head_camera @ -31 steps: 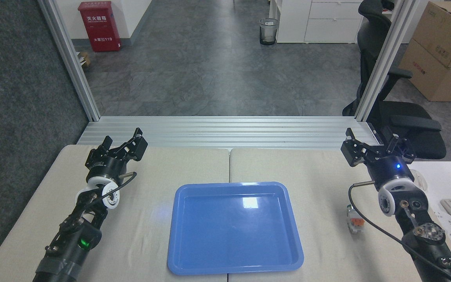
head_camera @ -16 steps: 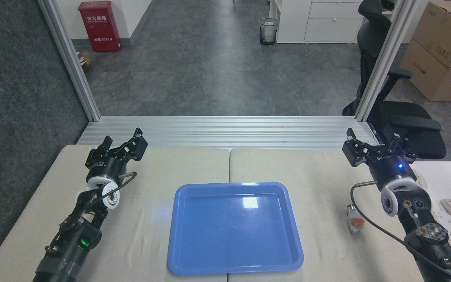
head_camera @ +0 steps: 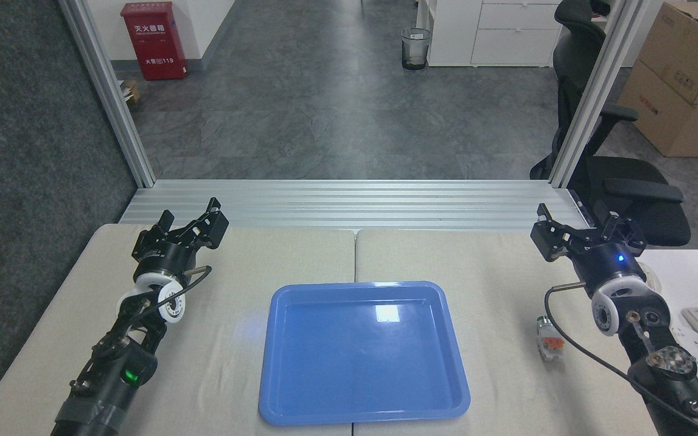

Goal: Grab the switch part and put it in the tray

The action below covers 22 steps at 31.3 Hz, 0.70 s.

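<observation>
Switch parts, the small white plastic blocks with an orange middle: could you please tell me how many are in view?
1. The small white plastic switch part with its orange middle lies on the table right of the glossy blue tray, beside the right arm. None shows elsewhere.

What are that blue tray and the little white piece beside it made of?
The tray looks like glossy moulded plastic: it mirrors the ceiling light and has soft rounded corners. The switch part, right of it on the table, seems to be white plastic with an orange middle; its far end looks metallic, though it is too small to be sure.
</observation>
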### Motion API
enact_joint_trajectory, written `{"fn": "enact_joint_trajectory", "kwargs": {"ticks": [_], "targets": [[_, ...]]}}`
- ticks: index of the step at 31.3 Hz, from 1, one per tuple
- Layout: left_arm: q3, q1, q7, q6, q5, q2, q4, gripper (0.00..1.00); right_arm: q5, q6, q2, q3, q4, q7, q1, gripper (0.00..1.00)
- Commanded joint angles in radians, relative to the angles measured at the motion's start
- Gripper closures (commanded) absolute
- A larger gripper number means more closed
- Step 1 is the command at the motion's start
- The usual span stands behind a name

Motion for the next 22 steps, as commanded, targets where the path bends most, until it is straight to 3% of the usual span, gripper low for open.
{"fn": "enact_joint_trajectory", "kwargs": {"ticks": [1,18,22], "targets": [[0.0,0.0,0.0,0.0,0.0,0.0,0.0,0.0,-0.001,-0.006,-0.023,0.003,0.0,0.007,-0.004,0.02],[0.0,0.0,0.0,0.0,0.0,0.0,0.0,0.0,-0.003,-0.059,-0.034,-0.005,0.0,0.004,0.004,0.01],[0.0,0.0,0.0,0.0,0.0,0.0,0.0,0.0,-0.003,-0.114,-0.031,-0.01,0.0,0.001,0.062,0.01]]}}
